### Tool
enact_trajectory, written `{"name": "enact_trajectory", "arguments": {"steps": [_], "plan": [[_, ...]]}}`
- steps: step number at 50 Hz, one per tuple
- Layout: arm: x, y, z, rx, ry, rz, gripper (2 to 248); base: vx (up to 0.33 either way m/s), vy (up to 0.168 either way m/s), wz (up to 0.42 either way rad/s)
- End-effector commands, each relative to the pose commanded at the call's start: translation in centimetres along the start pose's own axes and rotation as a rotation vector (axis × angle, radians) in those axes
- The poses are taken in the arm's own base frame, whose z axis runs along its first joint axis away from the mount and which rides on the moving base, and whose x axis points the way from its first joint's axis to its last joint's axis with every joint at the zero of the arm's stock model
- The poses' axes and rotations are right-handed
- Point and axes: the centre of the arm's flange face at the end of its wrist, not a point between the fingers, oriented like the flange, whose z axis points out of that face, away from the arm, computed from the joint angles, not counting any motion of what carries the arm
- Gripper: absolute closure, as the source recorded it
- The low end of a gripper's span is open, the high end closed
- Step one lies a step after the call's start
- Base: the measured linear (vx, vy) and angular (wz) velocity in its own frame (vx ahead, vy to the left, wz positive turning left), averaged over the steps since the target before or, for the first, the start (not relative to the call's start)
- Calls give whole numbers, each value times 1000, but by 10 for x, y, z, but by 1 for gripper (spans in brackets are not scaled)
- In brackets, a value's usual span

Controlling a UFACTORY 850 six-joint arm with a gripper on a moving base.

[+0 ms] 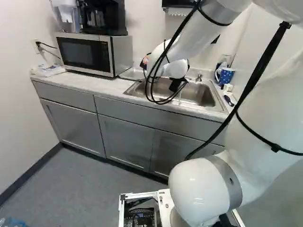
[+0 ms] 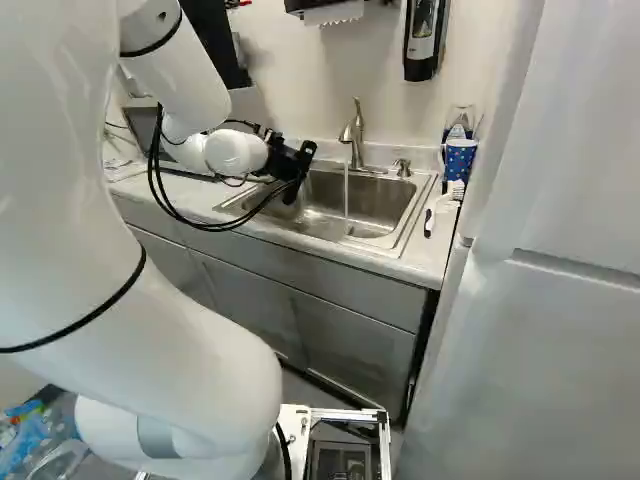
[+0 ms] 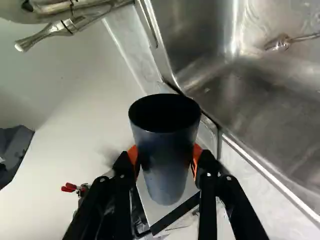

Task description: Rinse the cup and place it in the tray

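Over the left part of the sink in the right base view is my black gripper point(image 2: 296, 172). Seen from the wrist, the gripper point(image 3: 166, 159) is shut on a dark blue-grey cup point(image 3: 167, 145), an orange pad against either side. The cup's round mouth faces the wrist camera. From the tap point(image 2: 354, 135) a thin stream of water point(image 2: 346, 192) falls into the steel sink point(image 2: 385, 205), apart from the gripper. Whether the pale flat thing point(image 1: 132, 73) between microwave and sink is the tray, I cannot tell.
A microwave point(image 1: 85, 53) with a coffee maker on top stands left of the sink. A blue patterned mug point(image 1: 225, 75) and a brush point(image 2: 440, 208) are at its right. A soap dispenser point(image 2: 422, 40) hangs above. A white upright panel point(image 2: 560, 200) rises at the right.
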Motion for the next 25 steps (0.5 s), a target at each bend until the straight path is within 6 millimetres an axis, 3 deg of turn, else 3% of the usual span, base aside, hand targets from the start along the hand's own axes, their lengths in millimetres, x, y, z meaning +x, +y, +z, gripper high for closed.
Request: {"name": "enact_trajectory", "arguments": {"steps": [25], "plan": [[0,0,0,0,0,-262,129,0,0,0]]}}
